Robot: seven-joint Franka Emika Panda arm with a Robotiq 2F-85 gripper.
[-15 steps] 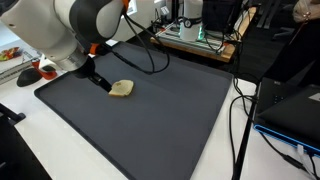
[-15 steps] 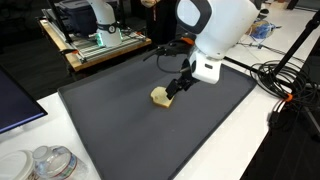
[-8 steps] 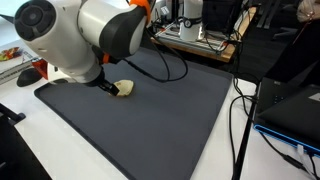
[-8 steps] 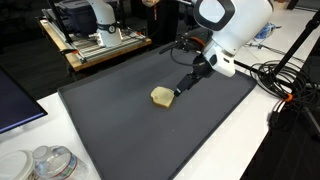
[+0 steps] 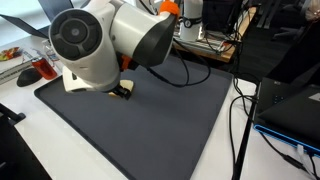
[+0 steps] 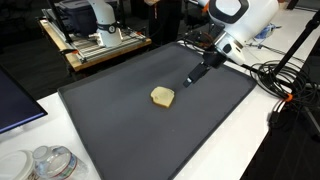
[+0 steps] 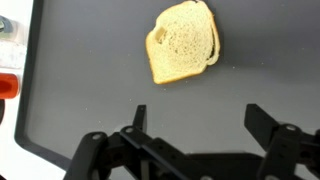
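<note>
Bread slice (image 6: 162,96) lay flat on the dark mat (image 6: 120,135), about mid-mat and slightly toward its far side. The gripper (image 6: 192,79) hung above the mat to the right of the slice and a little farther back, apart from it and touching nothing. In the wrist view we saw the claw (image 7: 198,125) spread wide, its two fingers (image 7: 139,118) well apart with only bare mat between them. The slice (image 7: 183,42) sat ahead of the fingertips and a shade left of the midline between them. It lay clear of both fingers. We noted its outline: near square, rounded crown toward the upper right of the wrist view, flatter edge toward the lower left. Its slightly longer axis therefore ran on a diagonal to the line joining the fingers, neither along it nor square across it. We judged that the open span looked wider than the slice. In an exterior view the arm's body hid part of the bread (image 5: 124,89).
</note>
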